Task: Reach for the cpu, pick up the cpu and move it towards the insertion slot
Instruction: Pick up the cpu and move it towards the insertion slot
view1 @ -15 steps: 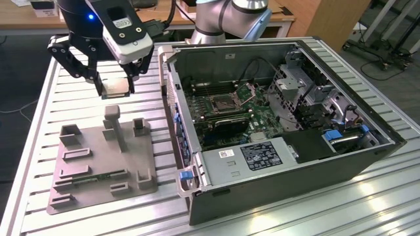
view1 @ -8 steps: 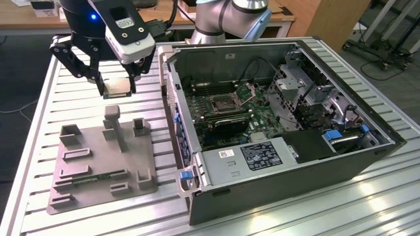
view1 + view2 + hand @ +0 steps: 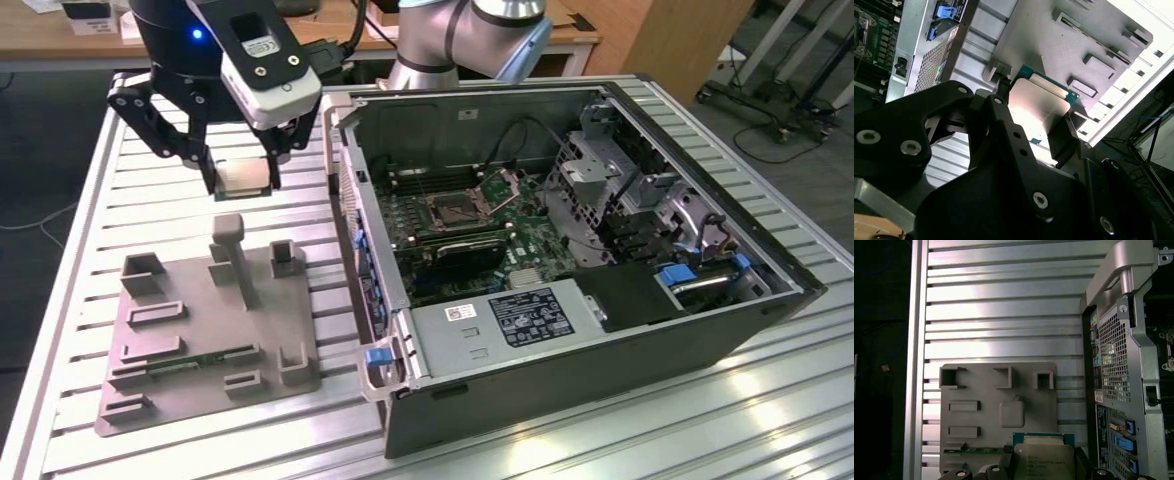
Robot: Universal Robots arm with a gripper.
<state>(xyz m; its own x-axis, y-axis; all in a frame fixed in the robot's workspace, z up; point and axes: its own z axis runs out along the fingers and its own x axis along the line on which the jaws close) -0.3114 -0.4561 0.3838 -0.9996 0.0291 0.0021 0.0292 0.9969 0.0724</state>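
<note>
My gripper [image 3: 243, 172] is shut on the cpu [image 3: 246, 179], a small square chip with a silvery top. It holds the chip in the air above the far end of the grey tray [image 3: 174, 330], at the exterior view's left. Both wrist views show the cpu [image 3: 1040, 102] [image 3: 1044, 457] clamped between the black fingers [image 3: 1061, 137], with the tray [image 3: 979, 382] below it. The insertion slot [image 3: 451, 212], a metal-framed socket with a dark centre and its latch raised, lies on the green board inside the open computer case [image 3: 574, 330], to the exterior view's right of the gripper.
The grey tray carries upright posts [image 3: 230, 250] and a thin green memory stick [image 3: 200, 360] near its front. The case's side wall [image 3: 350, 200] stands between the gripper and the board. Drive cages and cables [image 3: 627, 190] fill the case's right part. The slatted metal table [image 3: 160, 190] lies underneath.
</note>
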